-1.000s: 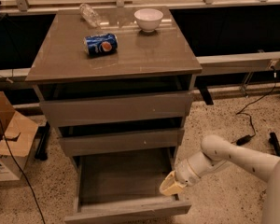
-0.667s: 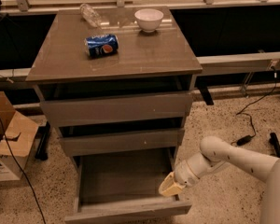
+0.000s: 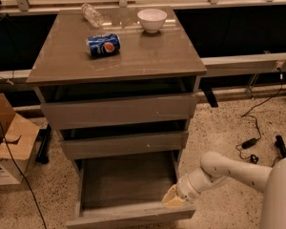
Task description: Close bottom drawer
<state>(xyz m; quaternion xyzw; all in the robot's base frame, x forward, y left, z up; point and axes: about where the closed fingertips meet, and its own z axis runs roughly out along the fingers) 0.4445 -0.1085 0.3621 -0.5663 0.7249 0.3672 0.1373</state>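
Dim warm light, glare at rear edge of glossy grey-brown cabinet top (image 3: 133, 61), shadowed recesses, cream gripper (image 3: 171, 198) lit at front right corner of wood-grain bottom drawer (image 3: 124, 216).

tool (image 3: 170, 198) | dipped slightly lower | now at bottom drawer (image 3: 128, 218) front-right corner, drawer open

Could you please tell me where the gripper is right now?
In the camera view, the gripper is low and right of centre, at the right front corner of the pulled-out bottom drawer, below the middle drawer front.
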